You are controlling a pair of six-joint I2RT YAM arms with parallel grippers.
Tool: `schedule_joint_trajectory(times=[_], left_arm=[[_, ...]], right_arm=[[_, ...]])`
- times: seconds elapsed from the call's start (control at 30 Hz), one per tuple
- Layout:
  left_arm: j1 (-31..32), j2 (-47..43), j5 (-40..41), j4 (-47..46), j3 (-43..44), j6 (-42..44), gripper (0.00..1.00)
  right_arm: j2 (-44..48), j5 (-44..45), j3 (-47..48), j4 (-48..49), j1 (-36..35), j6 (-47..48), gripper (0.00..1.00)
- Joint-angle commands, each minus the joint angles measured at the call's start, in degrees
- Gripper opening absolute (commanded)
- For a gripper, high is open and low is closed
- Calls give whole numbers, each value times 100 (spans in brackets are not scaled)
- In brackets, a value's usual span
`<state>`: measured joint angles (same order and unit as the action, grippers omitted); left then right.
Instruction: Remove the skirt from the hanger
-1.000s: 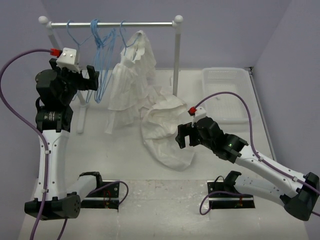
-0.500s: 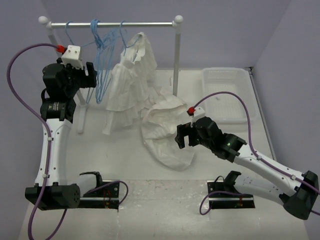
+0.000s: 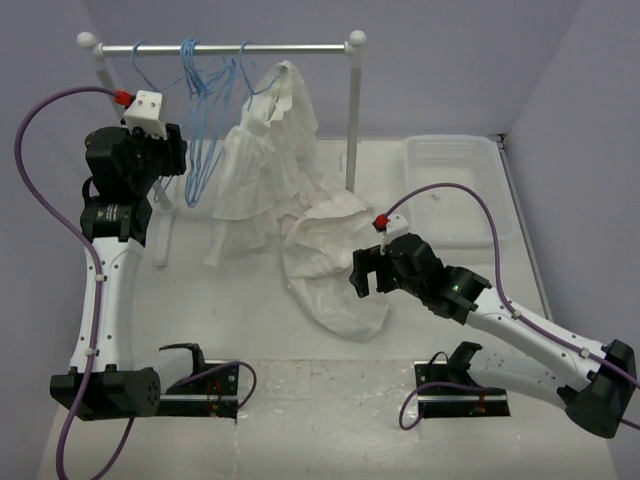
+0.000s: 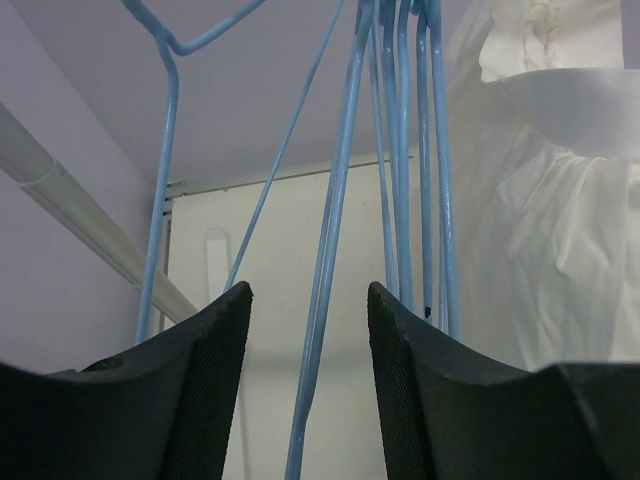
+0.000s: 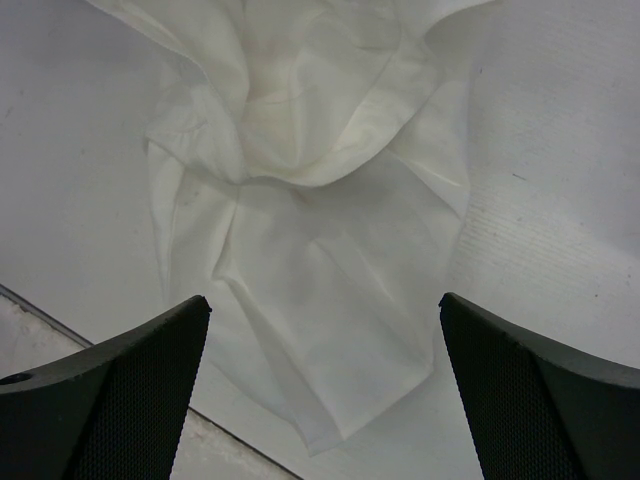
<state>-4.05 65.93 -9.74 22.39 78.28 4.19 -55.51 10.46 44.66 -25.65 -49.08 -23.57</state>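
I am seeing the skirt point(image 3: 332, 275) lying crumpled on the bench point(image 3: 250, 320), apparently off the hangers point(image 4: 338, 200), long axis running from the rack point(image 3: 352, 120) foot toward the arm bases. Right hand point(image 3: 366, 272) is hovering splayed at its right edge, gripping nothing, placed to drag it clear. Left hand point(image 3: 172, 152) is gaping at the blue wires, pinching none.

My top camera looks down on everything from the near side. The left wrist camera peers close at the hangers point(image 4: 338, 200), and the right wrist camera faces down onto the skirt point(image 5: 320, 220). The top view shows both.
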Motion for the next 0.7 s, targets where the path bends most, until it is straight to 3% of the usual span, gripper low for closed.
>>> schedule_joint_trajectory(times=[0.0, 0.1, 0.3, 0.47, 0.57, 0.67], left_arm=[[10, -19, -54, -7, 100, 153, 51], [10, 77, -256, -7, 73, 179, 48], [19, 236, -537, -77, 38, 223, 32], [19, 315, -714, -200, -15, 241, 32], [19, 394, -775, -253, 99, 258, 22], [19, 412, -863, -411, 152, 276, 3]], right_arm=[[40, -79, 130, 113, 12, -77, 99], [110, -35, 104, 95, 12, -112, 99], [285, 123, -19, 69, 4, -227, 99], [374, 220, -63, 60, 12, -227, 99], [418, 272, -72, 60, 12, -209, 99], [418, 325, -63, 51, 12, -192, 99]])
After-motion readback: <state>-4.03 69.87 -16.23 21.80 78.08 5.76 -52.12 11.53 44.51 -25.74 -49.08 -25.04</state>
